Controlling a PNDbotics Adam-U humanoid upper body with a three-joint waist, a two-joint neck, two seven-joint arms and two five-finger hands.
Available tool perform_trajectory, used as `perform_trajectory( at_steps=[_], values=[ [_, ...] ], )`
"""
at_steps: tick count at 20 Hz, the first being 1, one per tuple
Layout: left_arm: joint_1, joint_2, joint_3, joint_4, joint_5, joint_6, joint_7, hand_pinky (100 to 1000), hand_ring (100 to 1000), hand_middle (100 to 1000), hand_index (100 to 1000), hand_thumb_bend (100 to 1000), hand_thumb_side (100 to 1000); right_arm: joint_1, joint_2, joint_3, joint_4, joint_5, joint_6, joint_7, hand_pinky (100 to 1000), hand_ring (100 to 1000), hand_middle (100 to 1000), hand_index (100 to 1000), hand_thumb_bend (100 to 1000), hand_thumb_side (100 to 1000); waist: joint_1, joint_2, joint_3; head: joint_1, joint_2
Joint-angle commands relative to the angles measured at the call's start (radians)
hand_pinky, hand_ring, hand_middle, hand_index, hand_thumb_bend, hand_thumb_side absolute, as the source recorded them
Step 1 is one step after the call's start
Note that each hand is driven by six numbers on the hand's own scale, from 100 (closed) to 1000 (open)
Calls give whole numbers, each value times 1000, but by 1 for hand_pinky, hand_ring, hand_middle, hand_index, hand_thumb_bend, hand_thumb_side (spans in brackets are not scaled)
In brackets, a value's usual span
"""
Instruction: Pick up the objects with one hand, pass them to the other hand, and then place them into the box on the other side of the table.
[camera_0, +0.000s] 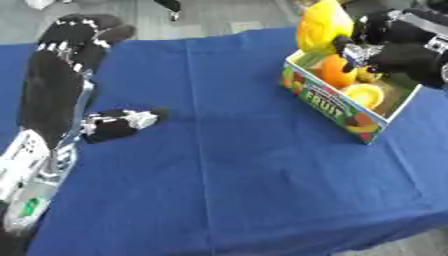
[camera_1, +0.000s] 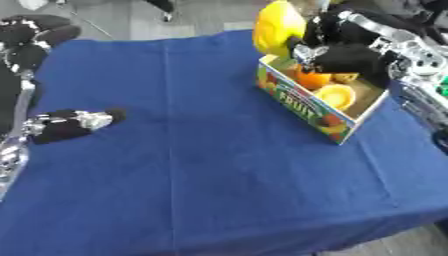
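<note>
Where the left eye view reaches its upper right, the right hand has its fingers curled round a yellow fruit, which it holds above the far end of the fruit box; the box stands at the right of the blue surface, and in it lie an orange fruit and a yellow round thing, possibly a cut half, though the view is too soft to be sure; along the left edge the left hand lies open, its fingers straight and pointing up and slightly right, its thumb stretched out toward the middle of the frame, grasping nothing.

In the right eye view the box sits nearer the upper middle; the yellow fruit shows above the box's far corner, the dark fingers touching its right side; the left hand is cut by the left edge, only its thumb and part of its fingers showing.
</note>
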Motion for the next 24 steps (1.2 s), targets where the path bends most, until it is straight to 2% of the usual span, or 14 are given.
perform_trajectory(
  at_steps=[1,4,12,19,24],
  values=[
    [26,83,52,-64,103,45,5,753,662,658,772,900,339,14,-64,-59,-9,-32,-10,-54,590,786,486,550,100,149,8,-26,2,-49,-5],
    [75,125,102,-106,173,85,25,756,661,654,760,875,359,47,-85,-91,-9,-50,-12,-104,590,786,486,550,100,145,8,-24,6,-85,-17],
    [162,175,213,-160,287,165,98,763,651,640,743,825,386,135,-146,-141,-9,-39,-10,-167,596,782,482,548,113,132,6,-19,14,-96,-34],
    [200,167,285,-173,368,211,174,760,636,626,733,767,413,200,-177,-174,-9,-9,-16,-155,601,777,479,547,130,126,9,-13,20,-111,-43],
    [213,147,318,-192,400,220,220,761,634,625,731,743,423,246,-180,-187,-9,42,-1,-184,605,773,477,546,150,112,13,-4,28,-125,-55]
  ],
)
